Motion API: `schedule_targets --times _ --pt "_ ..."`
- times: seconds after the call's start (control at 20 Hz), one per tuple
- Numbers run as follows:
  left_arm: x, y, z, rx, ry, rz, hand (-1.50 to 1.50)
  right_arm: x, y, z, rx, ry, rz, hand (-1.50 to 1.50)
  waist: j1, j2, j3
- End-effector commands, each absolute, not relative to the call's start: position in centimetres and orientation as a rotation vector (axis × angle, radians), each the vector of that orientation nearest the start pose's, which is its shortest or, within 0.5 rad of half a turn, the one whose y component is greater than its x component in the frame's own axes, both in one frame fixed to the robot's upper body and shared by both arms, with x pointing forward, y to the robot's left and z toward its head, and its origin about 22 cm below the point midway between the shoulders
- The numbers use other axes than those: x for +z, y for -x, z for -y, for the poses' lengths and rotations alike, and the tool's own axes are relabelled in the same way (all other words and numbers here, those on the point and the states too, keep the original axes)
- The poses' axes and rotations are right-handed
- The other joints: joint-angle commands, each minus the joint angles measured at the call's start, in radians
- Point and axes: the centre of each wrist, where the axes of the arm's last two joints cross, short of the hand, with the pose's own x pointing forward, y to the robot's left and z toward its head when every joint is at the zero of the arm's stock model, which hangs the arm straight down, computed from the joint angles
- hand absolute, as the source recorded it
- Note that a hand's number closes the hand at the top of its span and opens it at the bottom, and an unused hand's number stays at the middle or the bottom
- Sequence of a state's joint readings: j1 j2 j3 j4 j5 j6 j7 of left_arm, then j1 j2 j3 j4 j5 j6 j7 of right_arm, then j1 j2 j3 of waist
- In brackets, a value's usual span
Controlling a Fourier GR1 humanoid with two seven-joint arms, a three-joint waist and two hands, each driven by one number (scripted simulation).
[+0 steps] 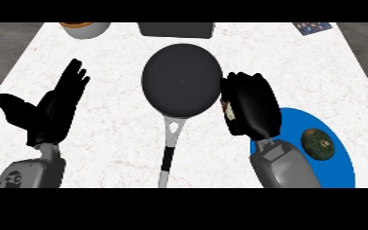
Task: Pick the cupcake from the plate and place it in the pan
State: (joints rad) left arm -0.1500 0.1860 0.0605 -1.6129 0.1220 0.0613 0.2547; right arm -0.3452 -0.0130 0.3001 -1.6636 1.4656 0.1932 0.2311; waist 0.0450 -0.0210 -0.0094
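- Fingers of L hand [52, 114] are straight and spread apart, tips pointing up and a bit right, thumb out to the left; nothing in it, nothing touching it. Hand rests at the view's left w/ its grey forearm [32, 173] below.
- Counter [108, 141], white marble look, lies under and around those fingers.
- Grey bowl [84, 28] w/ an orange-brown rim sits well above the L fingertips, at the far edge.
- Pan [181, 80], dark and round, lies btwn the two hands, nearer the R fingers than the L ones. Its handle [169, 151] runs straight down toward the near edge.
- Dark grey box [176, 29] sits just beyond the pan.
- R hand [250, 105] has its fingers curled together, clamped on the cupcake [229, 111]; only a small brown and white bit shows at the hand's left side, rest is hidden.
- R fingers are right at the pan's right rim; can't tell if they touch it.
- Plate [338, 170], blue, lies below and right of the R fingers, partly under the wrist.
- Dark round item [318, 143] sits on the plate, right of the R wrist, apart from the fingers.
- Small dark patterned item [313, 27] lies far above and right of the R fingers.
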Motion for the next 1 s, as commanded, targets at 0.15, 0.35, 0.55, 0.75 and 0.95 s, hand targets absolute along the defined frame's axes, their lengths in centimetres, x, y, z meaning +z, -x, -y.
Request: schedule_targets --times 0.15,0.35,0.55,0.75,0.95 --pt "6.3 -28.5 -25.5 -0.035 -0.052 1.524 0.00 15.2 -28.5 7.5 0.941 1.426 1.435 1.50 0.058 0.019 0.002" --pt "6.5 -28.6 -24.7 -0.060 -0.006 1.531 0.00 17.0 -29.3 5.2 0.746 1.516 1.339 1.50 0.094 0.026 0.004" --pt "6.5 -29.4 -24.4 -0.060 -0.017 1.532 0.00 19.1 -30.2 2.1 0.624 1.548 1.274 1.50 0.091 0.036 0.005" --pt "6.6 -29.8 -24.6 -0.038 -0.036 1.548 0.00 19.9 -32.0 0.3 0.538 1.535 1.264 1.50 0.062 0.036 0.006" --pt "6.0 -29.5 -25.2 -0.025 -0.060 1.520 0.00 19.4 -34.4 0.3 0.485 1.485 1.269 1.50 0.040 0.037 0.008"
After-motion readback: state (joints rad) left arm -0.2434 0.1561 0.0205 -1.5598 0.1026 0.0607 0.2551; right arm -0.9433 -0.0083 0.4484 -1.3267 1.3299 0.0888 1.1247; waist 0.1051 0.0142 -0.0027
